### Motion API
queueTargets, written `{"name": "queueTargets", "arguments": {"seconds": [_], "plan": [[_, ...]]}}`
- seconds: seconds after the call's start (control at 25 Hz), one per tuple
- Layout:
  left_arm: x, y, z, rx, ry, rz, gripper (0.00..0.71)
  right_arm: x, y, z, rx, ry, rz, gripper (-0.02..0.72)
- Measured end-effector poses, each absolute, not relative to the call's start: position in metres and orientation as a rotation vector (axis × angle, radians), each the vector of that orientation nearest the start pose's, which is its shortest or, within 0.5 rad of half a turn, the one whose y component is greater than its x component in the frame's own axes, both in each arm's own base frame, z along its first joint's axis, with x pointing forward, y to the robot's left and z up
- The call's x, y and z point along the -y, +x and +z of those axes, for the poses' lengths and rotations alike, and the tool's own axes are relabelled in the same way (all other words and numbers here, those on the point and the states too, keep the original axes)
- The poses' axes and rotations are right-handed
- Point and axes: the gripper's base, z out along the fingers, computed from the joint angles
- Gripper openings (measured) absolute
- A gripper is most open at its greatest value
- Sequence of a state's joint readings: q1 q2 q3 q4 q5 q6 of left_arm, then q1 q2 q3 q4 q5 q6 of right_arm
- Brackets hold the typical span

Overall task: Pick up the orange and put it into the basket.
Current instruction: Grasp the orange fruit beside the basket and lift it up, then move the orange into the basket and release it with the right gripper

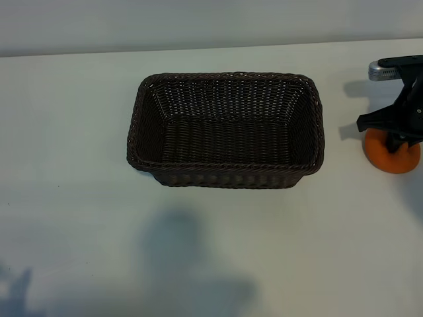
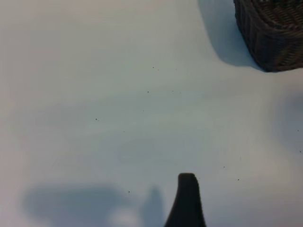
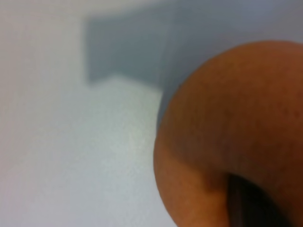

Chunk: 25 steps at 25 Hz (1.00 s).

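The orange (image 1: 388, 160) sits on the white table at the far right, to the right of the basket (image 1: 228, 77) and clear of it. My right gripper (image 1: 397, 141) is down over the orange's top and shut on it. In the right wrist view the orange (image 3: 227, 118) fills the right side, with one dark finger (image 3: 246, 203) pressed against its skin. The other finger is hidden. The dark brown wicker basket has nothing in it. My left gripper is out of the exterior view; its wrist view shows one finger (image 2: 187, 201) over bare table, far from the basket's corner (image 2: 272, 33).
White tabletop lies all round the basket, with its far edge against a pale wall (image 1: 198, 26). Soft shadows fall on the near part of the table (image 1: 178, 264).
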<state>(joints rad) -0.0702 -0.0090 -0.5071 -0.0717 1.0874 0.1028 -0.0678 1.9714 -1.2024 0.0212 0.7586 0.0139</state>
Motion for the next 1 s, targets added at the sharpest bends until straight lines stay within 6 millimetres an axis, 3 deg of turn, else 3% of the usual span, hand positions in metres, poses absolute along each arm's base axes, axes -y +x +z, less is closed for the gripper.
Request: {"name": "queueTargets", "arguments": {"seconds": [0.28,0.6,0.84,1.0], "plan": [[0.005,-0.009,0.277,-2.045,0.183,-0.066,0.596,0.024,0.371,0.148,-3.032,0.143,0.021,0.093],[0.005,-0.009,0.277,-2.046,0.183,-0.065,0.595,0.024,0.390,0.191,-3.056,0.131,0.025,0.075],[0.005,-0.009,0.277,-2.046,0.185,-0.064,0.594,0.020,0.380,0.234,-2.974,0.115,0.036,0.072],[0.005,-0.009,0.277,-2.046,0.185,-0.064,0.594,0.018,0.371,0.251,-2.962,0.111,0.056,0.072]]}}
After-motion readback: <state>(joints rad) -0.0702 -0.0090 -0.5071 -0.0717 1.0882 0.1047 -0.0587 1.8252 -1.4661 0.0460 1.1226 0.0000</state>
